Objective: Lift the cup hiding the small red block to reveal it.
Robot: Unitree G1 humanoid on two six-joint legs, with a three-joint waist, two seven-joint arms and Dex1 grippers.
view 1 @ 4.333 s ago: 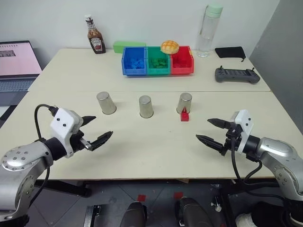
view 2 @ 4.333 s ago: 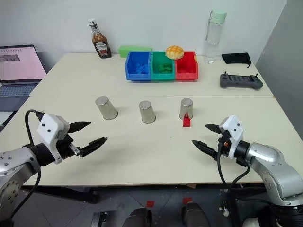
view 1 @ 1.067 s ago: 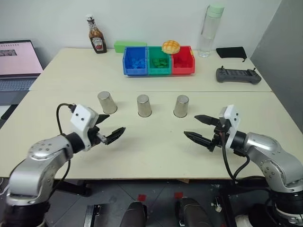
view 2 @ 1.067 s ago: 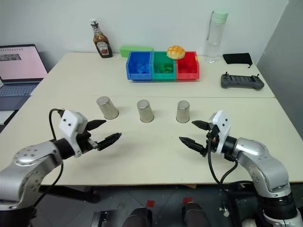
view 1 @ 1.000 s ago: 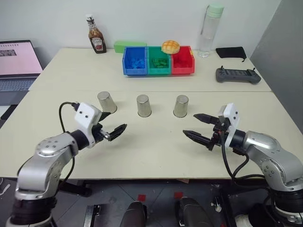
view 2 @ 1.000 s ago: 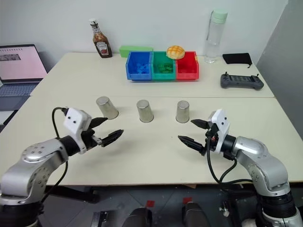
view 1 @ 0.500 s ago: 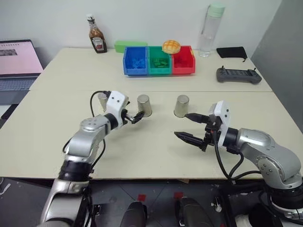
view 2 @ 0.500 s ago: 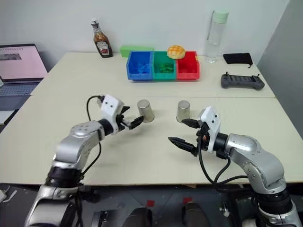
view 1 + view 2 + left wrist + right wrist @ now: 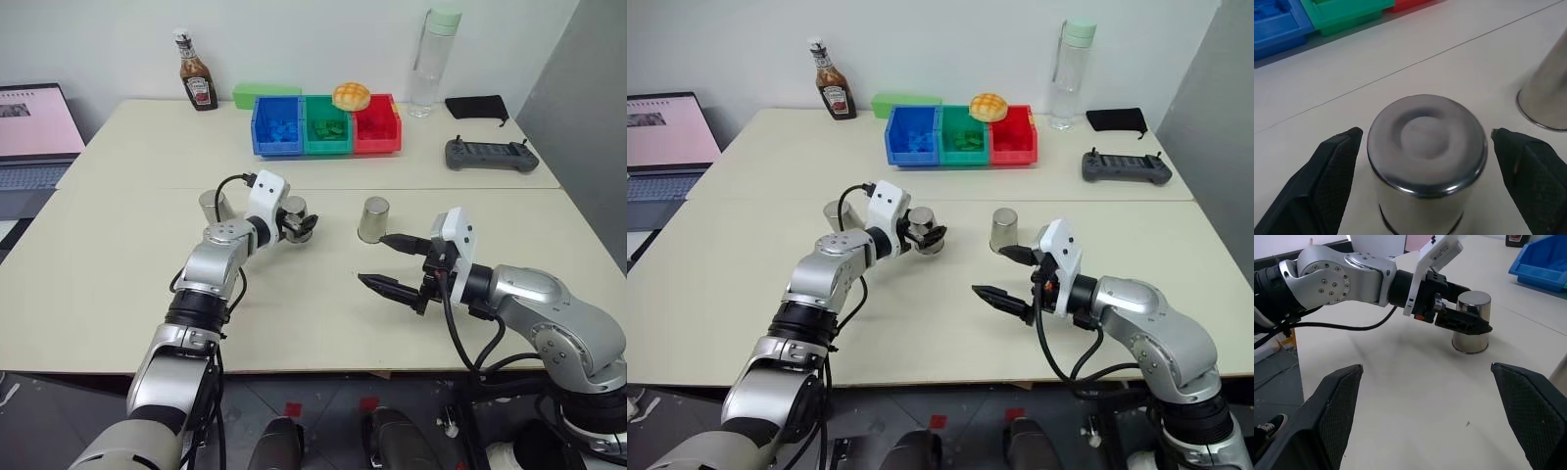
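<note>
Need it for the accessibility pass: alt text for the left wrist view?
An upside-down silvery cup stands on the pale table between the left gripper's two open black fingers. Another cup's edge and colored bins lie beyond.

Three cups [image 9: 372,217] (one partly hidden, seemingly), three bins [image 9: 326,125]

Silvery brushed-metal left cup [image 9: 211,205]: partly hidden behind the left arm, left of frame centre.
Silvery brushed-metal middle cup [image 9: 924,229]: lower part covered by the left gripper [image 9: 932,234] and its black fingers.
Open grey laptop [image 9: 34,132]: cut off by the left edge.
Contents of the blue, green and red storage bins [image 9: 326,125]: too small to tell.
Ketchup bottle's [image 9: 197,83] label: too small to read.
</note>
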